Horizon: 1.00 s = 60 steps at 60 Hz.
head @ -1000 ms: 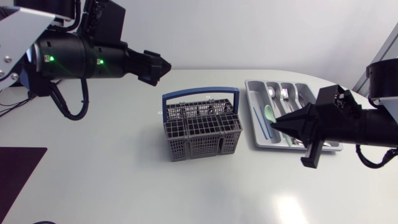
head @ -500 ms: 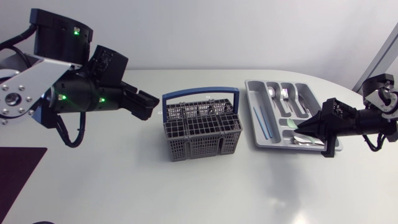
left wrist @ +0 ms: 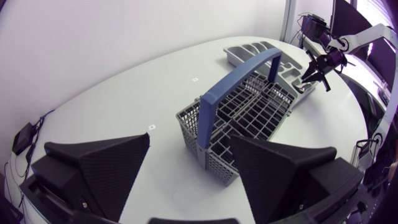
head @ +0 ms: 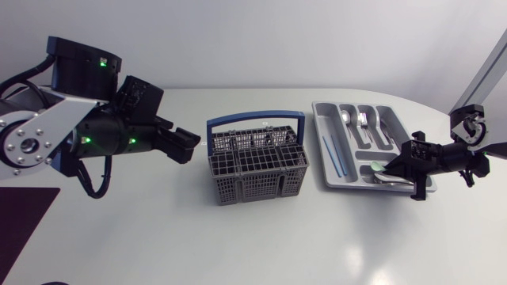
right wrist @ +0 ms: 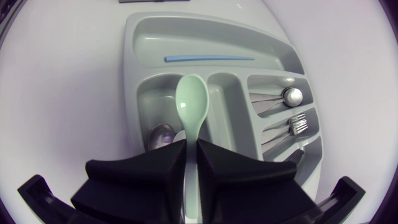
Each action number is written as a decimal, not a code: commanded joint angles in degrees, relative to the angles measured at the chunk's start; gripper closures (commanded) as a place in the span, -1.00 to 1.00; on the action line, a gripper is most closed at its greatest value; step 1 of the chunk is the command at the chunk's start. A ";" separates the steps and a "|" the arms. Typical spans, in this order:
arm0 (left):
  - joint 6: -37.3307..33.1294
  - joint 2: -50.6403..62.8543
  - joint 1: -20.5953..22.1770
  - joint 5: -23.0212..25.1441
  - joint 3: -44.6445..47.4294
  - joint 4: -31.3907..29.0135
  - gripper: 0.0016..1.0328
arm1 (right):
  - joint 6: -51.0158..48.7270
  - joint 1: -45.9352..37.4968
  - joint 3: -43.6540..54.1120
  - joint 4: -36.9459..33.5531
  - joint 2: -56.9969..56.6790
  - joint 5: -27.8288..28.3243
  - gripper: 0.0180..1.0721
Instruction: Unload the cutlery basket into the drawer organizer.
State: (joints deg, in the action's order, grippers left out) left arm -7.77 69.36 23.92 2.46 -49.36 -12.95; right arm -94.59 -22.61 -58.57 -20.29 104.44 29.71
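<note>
A white table (head: 158,237) is shown. A grey basket (head: 257,168) is set on it. A grey tray (head: 390,120) is laid near it.

Head camera overlooks the table (head: 158,237); both wrist cameras face the organizer (right wrist: 186,40), right one closely.

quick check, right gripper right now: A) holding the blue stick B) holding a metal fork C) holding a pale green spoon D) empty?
C: in the right wrist view the right gripper is shut on the handle of the green spoon, whose bowl is over the drawer organizer.
</note>
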 commanded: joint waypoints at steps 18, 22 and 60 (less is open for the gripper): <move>-1.55 0.51 -2.57 -0.44 3.75 0.91 -0.90 | 9.07 2.75 4.34 2.28 -10.93 1.14 -0.88; -1.90 1.21 -2.92 -0.44 4.10 1.17 -0.90 | 13.64 5.82 6.09 2.36 -14.79 1.93 -0.88; -1.19 18.00 0.16 -0.44 -0.12 4.86 -0.90 | 52.93 36.32 3.81 18.27 -6.80 -13.45 -0.88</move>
State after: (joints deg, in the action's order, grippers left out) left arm -9.06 85.27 23.14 2.44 -47.20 -8.88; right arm -44.91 12.21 -53.78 -2.72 96.49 16.97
